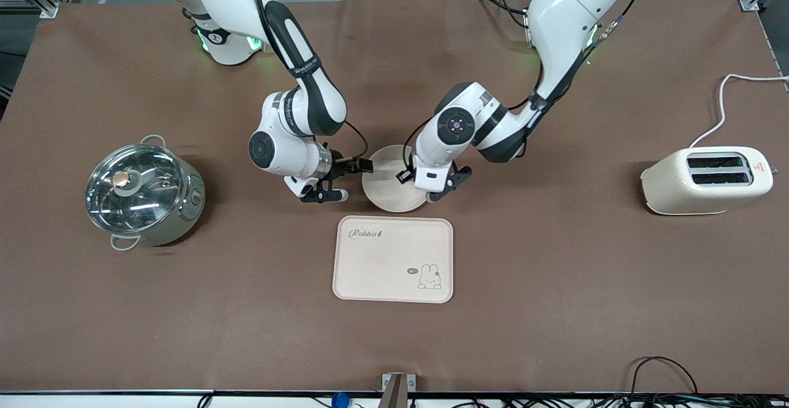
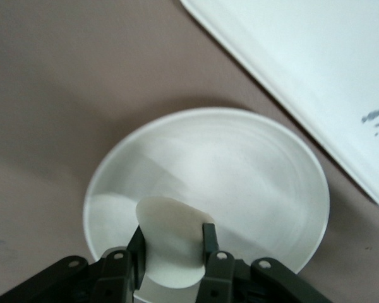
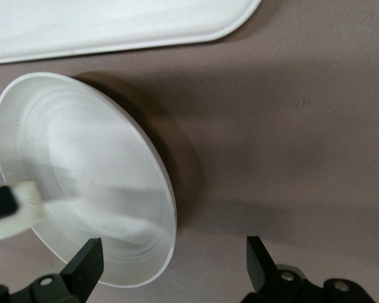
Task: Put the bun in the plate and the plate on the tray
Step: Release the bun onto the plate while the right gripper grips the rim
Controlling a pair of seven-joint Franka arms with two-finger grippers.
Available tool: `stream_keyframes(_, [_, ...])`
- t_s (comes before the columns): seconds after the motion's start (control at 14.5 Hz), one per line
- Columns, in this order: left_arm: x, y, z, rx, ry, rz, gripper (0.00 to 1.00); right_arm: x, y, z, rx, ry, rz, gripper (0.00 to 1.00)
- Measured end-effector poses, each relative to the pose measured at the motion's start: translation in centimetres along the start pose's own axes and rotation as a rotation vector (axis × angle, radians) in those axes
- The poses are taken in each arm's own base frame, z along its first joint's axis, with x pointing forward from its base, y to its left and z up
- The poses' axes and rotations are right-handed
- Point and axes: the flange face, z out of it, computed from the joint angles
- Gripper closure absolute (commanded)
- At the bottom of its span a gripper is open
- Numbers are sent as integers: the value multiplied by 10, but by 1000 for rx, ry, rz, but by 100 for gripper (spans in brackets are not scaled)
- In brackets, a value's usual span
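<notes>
Cream bun [image 2: 170,243], between the left gripper's [image 2: 172,247] opening fingers, hangs directly over the plate [image 2: 252,158] just beside the tray [image 1: 392,259], while the right gripper [image 3: 170,262] straddles the plate's rim, wide open and empty.

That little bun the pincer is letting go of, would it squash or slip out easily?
Probably soft: the bun looks like pale bread, so the left pincer, letting go of it over the plate, could have dented it. Likely light, being far smaller than the plate. Its rounded ends suggest it might roll slightly once dropped.
</notes>
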Motion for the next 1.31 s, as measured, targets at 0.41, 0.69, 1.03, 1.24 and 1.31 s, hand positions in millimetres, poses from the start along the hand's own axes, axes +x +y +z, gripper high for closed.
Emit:
stream_keyframes(0.41, [10, 5, 21, -24, 17, 15, 0, -2, -4, 7, 11, 7, 11, 12])
stream_keyframes(0.69, [31, 17, -6, -71, 36, -9, 0, 1, -4, 10, 16, 10, 17, 19])
stream_keyframes(1.03, [103, 24, -118, -53, 150, -7, 0, 8, -1, 23, 5, 15, 26, 76])
stream_keyframes(1.24, [164, -7, -206, -8, 251, 95, 0, 6, -5, 25, 3, 21, 16, 100])
stream_keyframes(1.31, [179, -23, -231, 22, 267, 129, 0, 5, -9, 26, 3, 23, 9, 100])
